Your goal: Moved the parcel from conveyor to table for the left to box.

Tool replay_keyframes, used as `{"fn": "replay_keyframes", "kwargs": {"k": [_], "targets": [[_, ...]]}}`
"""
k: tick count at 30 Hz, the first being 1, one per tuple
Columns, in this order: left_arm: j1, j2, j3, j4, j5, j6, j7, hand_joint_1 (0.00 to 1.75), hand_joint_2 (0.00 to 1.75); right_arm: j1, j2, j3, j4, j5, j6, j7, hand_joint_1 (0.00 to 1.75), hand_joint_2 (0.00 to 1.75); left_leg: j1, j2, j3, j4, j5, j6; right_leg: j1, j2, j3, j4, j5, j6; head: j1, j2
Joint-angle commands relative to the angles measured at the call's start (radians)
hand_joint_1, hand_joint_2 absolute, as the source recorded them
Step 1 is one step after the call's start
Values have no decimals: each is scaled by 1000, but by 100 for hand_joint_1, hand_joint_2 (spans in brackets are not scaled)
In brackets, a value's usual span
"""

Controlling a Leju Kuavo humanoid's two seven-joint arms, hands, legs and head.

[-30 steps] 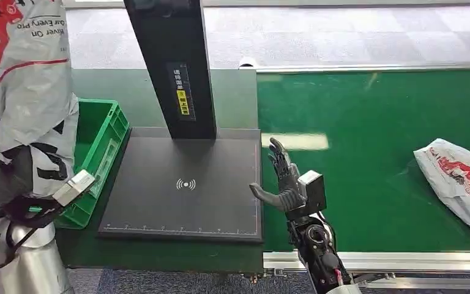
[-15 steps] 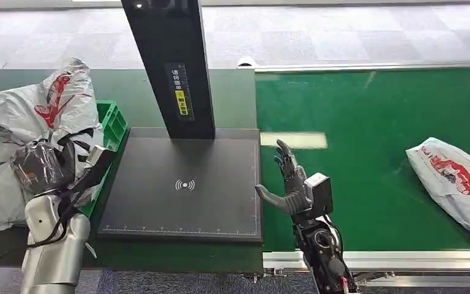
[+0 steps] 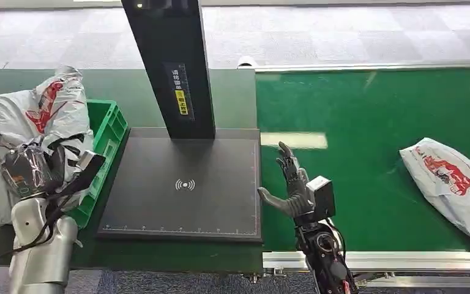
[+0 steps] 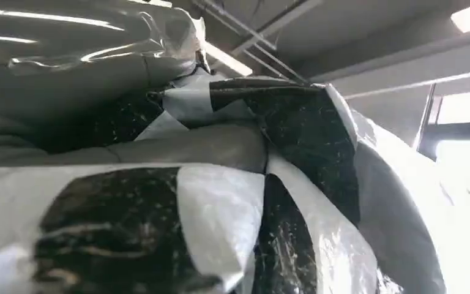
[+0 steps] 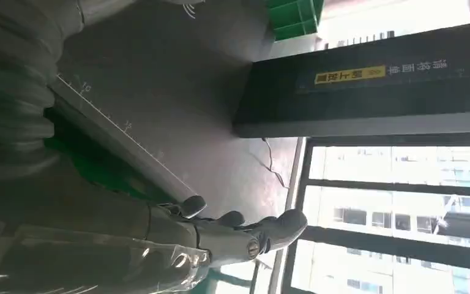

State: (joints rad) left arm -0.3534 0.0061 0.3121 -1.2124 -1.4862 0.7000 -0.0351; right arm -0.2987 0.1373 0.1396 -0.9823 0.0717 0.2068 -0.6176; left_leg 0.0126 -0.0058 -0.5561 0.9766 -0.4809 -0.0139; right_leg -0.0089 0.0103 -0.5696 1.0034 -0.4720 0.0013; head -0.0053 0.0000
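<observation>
Here the left hand [image 3: 29, 171], wrapped in clear film, grips a crumpled white plastic parcel with red and black print [image 3: 30, 119] at the far left, over the green plastic crate [image 3: 107, 144] that stands beside the black scanning pad [image 3: 183, 184] on the counter. The parcel hides most of the crate and runs off the picture's left edge, so where its lower part rests cannot be told. In the left wrist view the parcel [image 4: 232, 184] covers the hand's fingers. The right hand [image 3: 290, 184] stands upright, fingers spread and holding nothing, over the green conveyor belt [image 3: 367, 110] just beside the pad's right edge. A second white printed bag [image 3: 456, 184] lies on the belt at the far right, its lower end cut off by the frame. A black post [image 3: 171, 67] rises from the pad's back edge, its top out of frame.
</observation>
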Motion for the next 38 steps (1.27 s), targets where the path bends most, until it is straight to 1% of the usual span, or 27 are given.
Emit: {"fn": "replay_keyframes", "kwargs": {"k": [1,4,5,6,7,8,9,10,11,15,17,25,31,34,38], "targets": [[-13,-25,61,-30,-1,-2,-6,166,0,-11,-3,-15,4,2,1,3,0,175,0,0,1,0,0,1,1,-1,2,-1,0,0,0,0],[-13,-25,61,-30,-1,-2,-6,166,0,-11,-3,-15,4,2,1,3,0,175,0,0,1,-1,0,1,0,-1,1,-1,0,0,0,0],[-14,-29,67,-37,5,-2,-14,155,0,-11,-3,-15,2,2,2,4,0,175,0,0,0,0,0,0,0,-1,1,-1,0,0,0,0],[-17,-46,95,-67,64,-2,-71,154,0,-8,-3,-15,0,2,4,5,0,175,0,-1,0,0,1,1,0,-2,1,-1,0,0,0,0],[-20,-53,113,-68,84,-2,-98,157,0,-7,-2,-14,-1,2,5,5,0,175,0,0,0,0,0,1,0,-1,1,-1,0,0,0,0],[-32,-72,158,-79,123,-2,-164,148,0,-6,-1,-13,-1,3,6,6,0,175,0,0,0,0,0,1,0,-1,1,-1,0,0,0,0],[-49,-93,214,-104,127,-2,-241,77,0,-6,0,-11,2,4,7,6,0,175,0,0,0,0,0,1,1,-1,1,0,0,0,0,0],[-55,-99,231,-111,138,-2,-269,5,0,-6,1,-10,3,4,6,6,0,175,0,0,-1,0,0,1,1,-1,0,0,0,0,0,0],[-80,-123,284,-124,83,-2,-308,0,0,-6,1,-8,5,6,4,6,0,175,0,0,0,1,0,1,1,-1,0,0,0,0,0,0],[-96,-120,267,-117,47,-2,-283,0,0,-7,2,-7,4,7,8,5,0,175,1,-2,0,1,0,1,1,-3,1,0,0,0,0,0],[-94,-124,260,-116,53,-2,-267,0,0,-10,4,-7,5,8,10,6,0,175,0,-1,0,0,0,1,0,-1,0,0,0,0,0,0],[-83,-116,241,-137,42,-2,-256,0,0,-16,7,-5,15,11,15,9,0,175,0,0,0,0,0,1,0,-1,1,0,0,0,0,0],[-76,-94,219,-99,13,-2,-193,0,0,-18,10,-4,13,10,17,11,0,175,0,0,0,0,0,1,0,-1,1,0,0,0,0,0],[-76,-94,219,-99,13,-2,-193,0,0,-18,10,-4,13,10,17,11,0,175,0,0,0,0,0,0,0,-1,1,0,0,0,0,0],[-63,-81,196,-112,0,-2,-151,0,0,-16,6,-5,12,13,17,13,0,175,0,0,1,-1,1,1,0,-1,1,-1,0,0,0,0]]}}
